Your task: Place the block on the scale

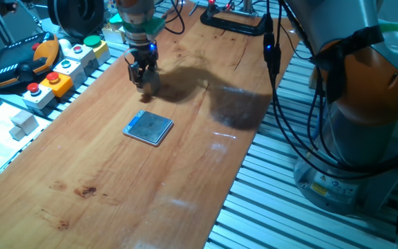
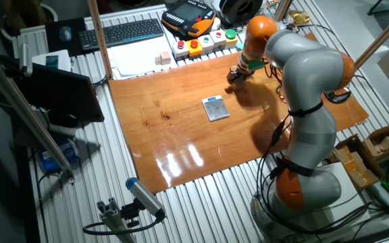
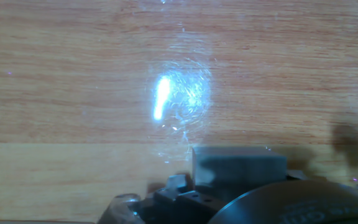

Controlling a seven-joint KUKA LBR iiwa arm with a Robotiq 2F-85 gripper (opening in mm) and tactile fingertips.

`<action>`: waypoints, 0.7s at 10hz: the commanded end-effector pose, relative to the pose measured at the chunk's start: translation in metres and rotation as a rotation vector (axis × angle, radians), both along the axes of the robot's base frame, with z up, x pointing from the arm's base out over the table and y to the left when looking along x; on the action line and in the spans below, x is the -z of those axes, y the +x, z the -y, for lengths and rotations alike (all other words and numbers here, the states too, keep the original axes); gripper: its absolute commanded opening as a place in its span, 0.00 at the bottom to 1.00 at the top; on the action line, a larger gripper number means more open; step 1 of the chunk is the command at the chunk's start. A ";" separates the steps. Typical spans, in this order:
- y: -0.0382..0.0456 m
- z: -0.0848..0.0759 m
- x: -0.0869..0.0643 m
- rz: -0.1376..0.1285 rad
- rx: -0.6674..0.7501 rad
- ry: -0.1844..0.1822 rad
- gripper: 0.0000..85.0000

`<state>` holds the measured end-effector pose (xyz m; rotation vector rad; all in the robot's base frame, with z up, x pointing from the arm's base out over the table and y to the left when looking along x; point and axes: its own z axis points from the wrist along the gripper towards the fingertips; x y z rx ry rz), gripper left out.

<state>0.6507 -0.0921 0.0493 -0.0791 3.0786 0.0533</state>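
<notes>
Block (image 3: pixel 238 163): pale cube, seen in the hand view right at the fingers' end, low over the wooden tabletop (image 1: pixel 185 173); whether gripped cannot be told, as contact on its sides is hidden. Gripper (image 1: pixel 144 79): fingers around something small; whether truly clamped cannot be told. Scale (image 1: pixel 149 128): flat square plate, bare, lying toward the table's near edge from the gripper, apart from it. Button boxes (image 1: pixel 64 66): along the table's edge, beside.
</notes>
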 end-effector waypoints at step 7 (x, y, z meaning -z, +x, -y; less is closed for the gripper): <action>-0.0082 -0.004 -0.030 -0.005 0.001 -0.022 0.01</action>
